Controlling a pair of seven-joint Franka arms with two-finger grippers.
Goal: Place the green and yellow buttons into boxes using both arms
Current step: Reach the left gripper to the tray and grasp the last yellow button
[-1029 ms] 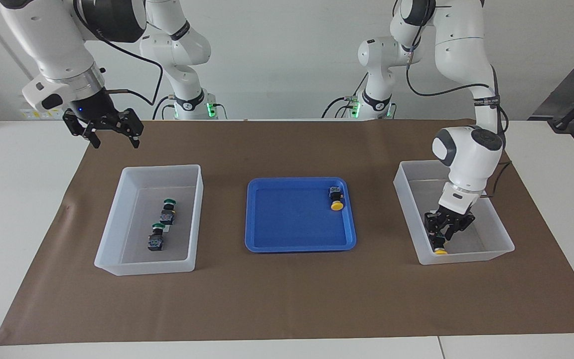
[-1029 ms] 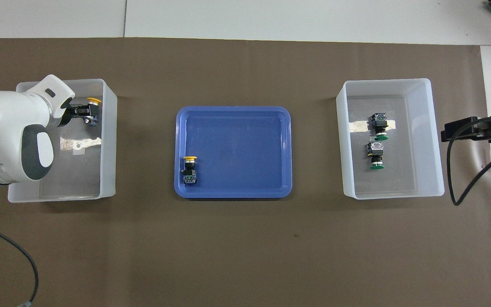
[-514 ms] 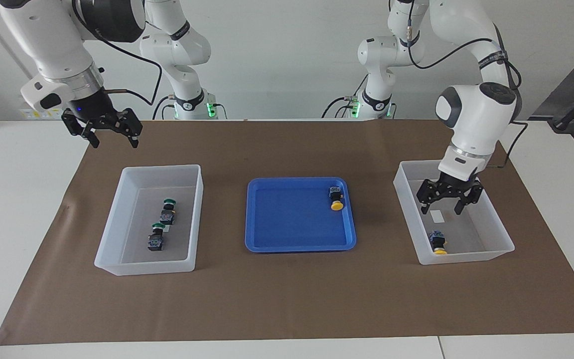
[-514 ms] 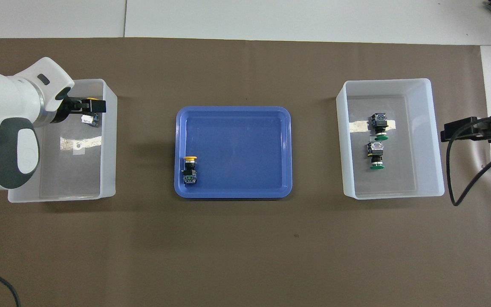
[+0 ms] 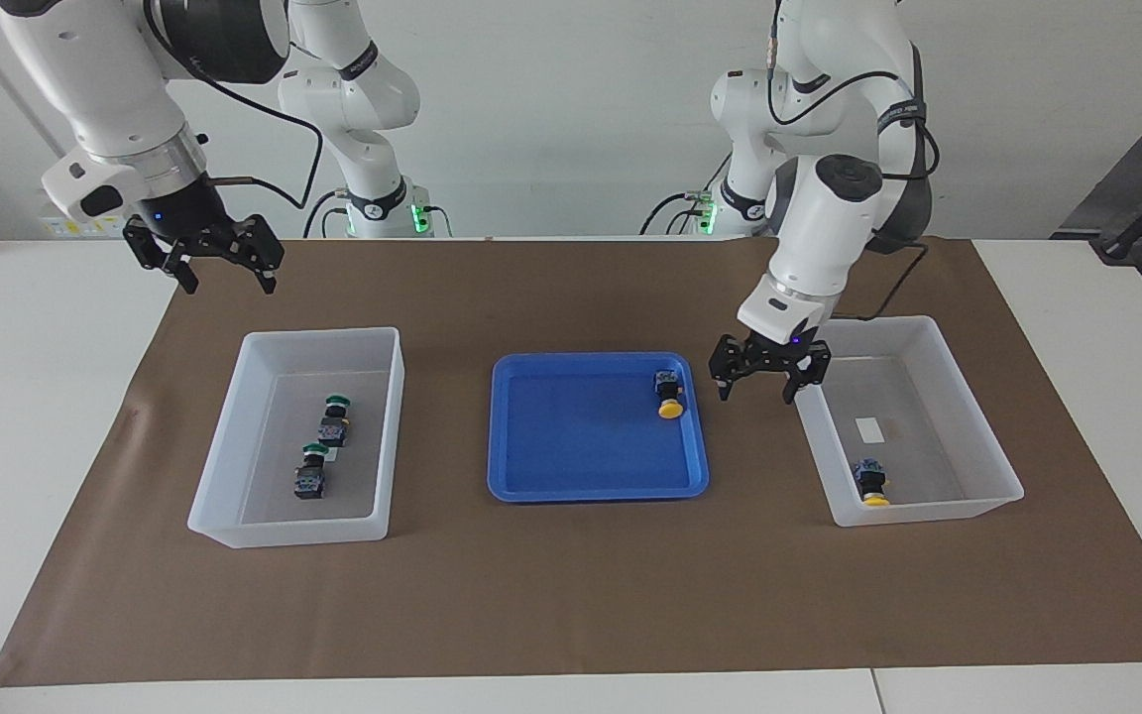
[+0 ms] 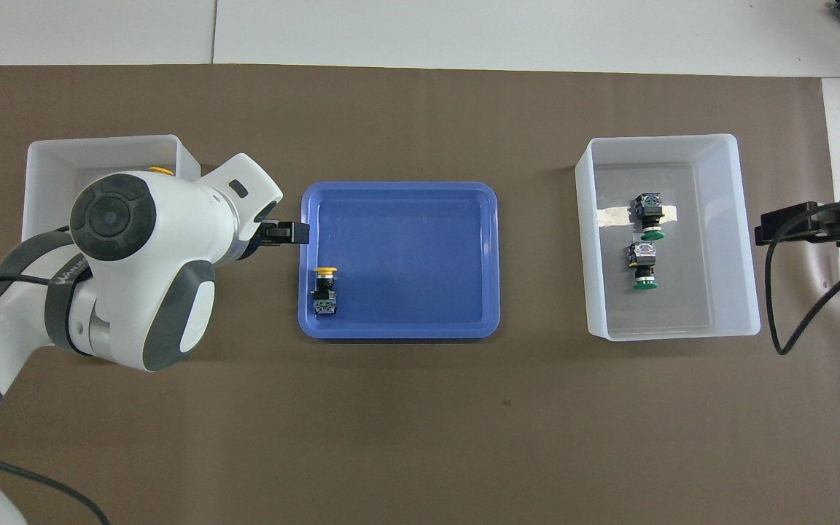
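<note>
L claw (image 5: 770, 382) left box (image 5: 968, 397), wide; boxed yellow button (image 5: 869, 483) mostly hidden overhead; R claw (image 5: 219, 268) wide.

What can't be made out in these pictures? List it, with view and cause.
- Yellow button in the box: overhead view, only its cap shows; the left arm covers the body.
- That box: overhead view, mostly under the left arm.
- Left gripper: overhead view, one fingertip shows.
- Right gripper: overhead view, partly cut by the edge.
- Button markings: too small in either view.
</note>
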